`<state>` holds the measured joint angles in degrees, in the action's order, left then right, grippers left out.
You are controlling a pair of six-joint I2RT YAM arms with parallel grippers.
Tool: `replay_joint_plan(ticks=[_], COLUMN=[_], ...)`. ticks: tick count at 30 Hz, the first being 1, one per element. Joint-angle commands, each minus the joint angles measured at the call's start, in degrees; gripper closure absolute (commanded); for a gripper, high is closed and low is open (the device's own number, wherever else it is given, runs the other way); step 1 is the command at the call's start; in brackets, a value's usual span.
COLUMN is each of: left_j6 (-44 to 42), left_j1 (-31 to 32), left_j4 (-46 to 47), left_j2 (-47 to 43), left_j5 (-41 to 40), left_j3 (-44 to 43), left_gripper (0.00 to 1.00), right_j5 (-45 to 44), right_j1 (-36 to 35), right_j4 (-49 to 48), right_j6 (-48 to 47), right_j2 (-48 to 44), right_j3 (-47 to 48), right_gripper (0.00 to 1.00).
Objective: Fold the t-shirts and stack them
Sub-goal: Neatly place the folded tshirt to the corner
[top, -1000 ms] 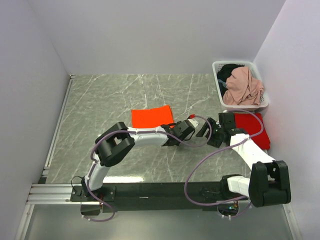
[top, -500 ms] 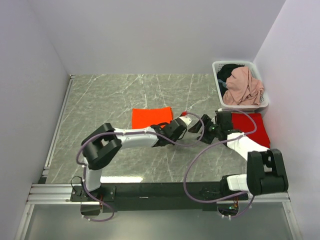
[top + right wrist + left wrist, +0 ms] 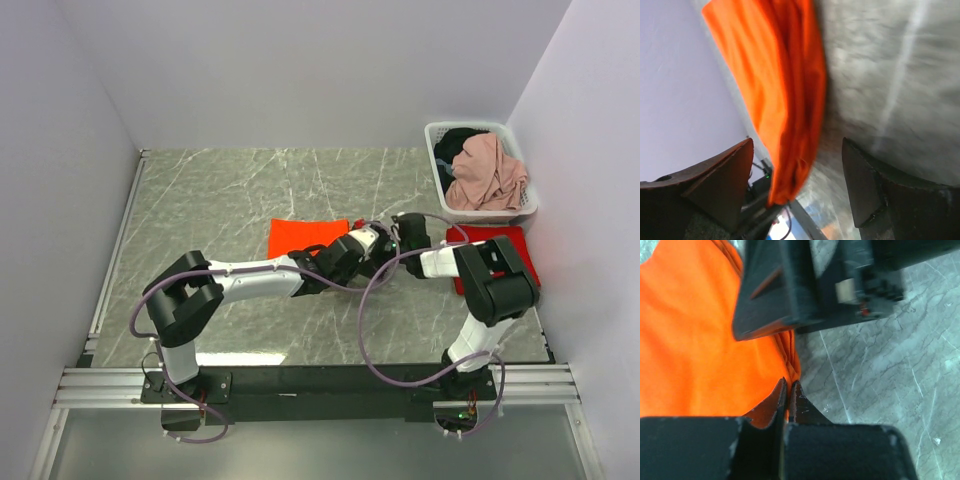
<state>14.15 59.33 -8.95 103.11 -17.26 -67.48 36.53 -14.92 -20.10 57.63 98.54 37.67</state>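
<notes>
Left wrist view shows the left gripper [image 3: 788,386] pinching an edge of the orange t-shirt [image 3: 695,340], which spreads leftward (right gripper [image 3: 796,142] spread, just opposite).

Soft, even light is filling the overhead view, glinting pale along the near edge of the worktop [image 3: 300,357]. The right wrist view is smearing: the orange t-shirt [image 3: 785,85] is blurring and the dark fingers [image 3: 715,182] are sitting in focus.
</notes>
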Motion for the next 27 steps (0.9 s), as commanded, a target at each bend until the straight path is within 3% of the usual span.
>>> replay_joint_plan(ticks=[1, 8, 11, 14, 15, 18, 20, 21, 25, 27], left_j6=[1.32, 2.72, 3.51, 4.21, 4.48, 6.23, 7.81, 8.17, 10.63, 11.51], left_j1=[0.0, 0.0, 0.08, 0.08, 0.0, 0.0, 0.0, -0.18, -2.81, -6.58], left_j4=[2.36, 3.06, 3.41, 2.89, 2.8, 2.27, 1.83, 1.57, -2.29, -5.88], left_j2=[-2.56, -3.18, -3.97, -4.41, -4.5, -5.11, -6.51, -7.21, -12.47, -14.77], left_j5=[1.26, 2.31, 2.58, 3.36, 3.89, 5.48, 6.44, 7.14, 11.71, 14.16], left_j3=[0.51, 1.21, 1.65, 1.83, 1.92, 2.0, 2.18, 2.27, 0.08, -1.15], left_gripper=[0.99, 0.99, 0.99, 0.99, 0.98, 0.87, 0.75, 0.62, 0.25, 0.15], right_j5=[2.05, 2.49, 2.4, 1.18, 0.91, -1.72, -3.65, -5.49, -11.38, -14.02], right_j1=[-1.43, -3.01, -3.01, -3.01, -3.01, -3.1, -3.28, -3.28, -3.28, -3.28], right_j4=[-5.65, -0.82, -1.35, 0.93, 3.03, 9.69, 13.92, 18.3, 29.92, 36.93], right_j6=[3.11, -0.58, -0.85, -3.13, -5.13, -10.05, -13.14, -16.11, -23.95, -28.68], right_j2=[3.48, 8.86, 10.18, 10.62, 10.53, 9.22, 7.37, 6.76, 2.55, 1.22], right_j3=[2.49, 6.89, 7.15, 8.56, 9.08, 11.54, 13.56, 14.79, 17.08, 18.57], right_gripper=[0.23, 0.3, 0.37, 0.51, 0.66, 1.0, 1.0, 1.0, 1.0, 1.0])
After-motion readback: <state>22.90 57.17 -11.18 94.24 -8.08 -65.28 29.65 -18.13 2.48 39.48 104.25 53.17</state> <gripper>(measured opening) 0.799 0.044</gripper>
